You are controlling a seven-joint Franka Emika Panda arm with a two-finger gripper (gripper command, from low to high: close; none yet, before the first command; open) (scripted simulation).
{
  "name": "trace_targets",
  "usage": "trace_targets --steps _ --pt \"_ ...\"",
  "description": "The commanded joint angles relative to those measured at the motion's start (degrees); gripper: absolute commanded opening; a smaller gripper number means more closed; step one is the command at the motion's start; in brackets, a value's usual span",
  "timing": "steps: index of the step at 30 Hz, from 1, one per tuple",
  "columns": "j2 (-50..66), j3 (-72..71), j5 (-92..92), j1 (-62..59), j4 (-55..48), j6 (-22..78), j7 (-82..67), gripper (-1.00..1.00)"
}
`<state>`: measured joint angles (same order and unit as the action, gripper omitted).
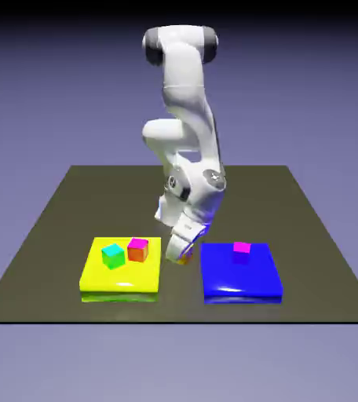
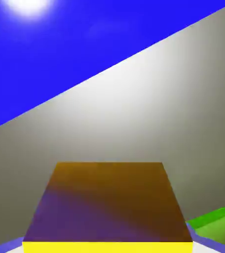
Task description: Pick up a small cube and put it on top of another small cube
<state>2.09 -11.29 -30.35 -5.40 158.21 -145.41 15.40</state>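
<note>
— Filling the hand view's lower half: a small cube, brown-orange topped, between the yellow slab and blue slab. The gripper?

— Apparently pinching it; fingertips hidden. Rigid, light, likely slick: hold opposite flat faces, mid-height.

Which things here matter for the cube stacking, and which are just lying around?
Job: gripper; orange cube between its fingers; possibly the magenta cube as base.
Lying about: teal cube, orange-and-magenta cube, yellow slab, blue slab.
</note>
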Motion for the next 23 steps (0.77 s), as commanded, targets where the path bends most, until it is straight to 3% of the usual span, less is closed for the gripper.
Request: trace_targets --steps 1,14,20,21,23 --pt "-1.62 0.18 -0.40 -0.05 -1.03 -0.27 2.55 -1.00" --pt "-8.01 25.65 28.89 0.77 -17.42 29.92 30.89 -1.00" --pt "-2.17 25.58 30.35 0.65 -11.76 18.59 29.66 -1.00" --pt "-2.17 25.58 30.35 0.65 -11.76 18.58 29.66 1.00" --pt "-3.45 25.60 30.03 0.67 -13.00 21.07 29.93 1.00"
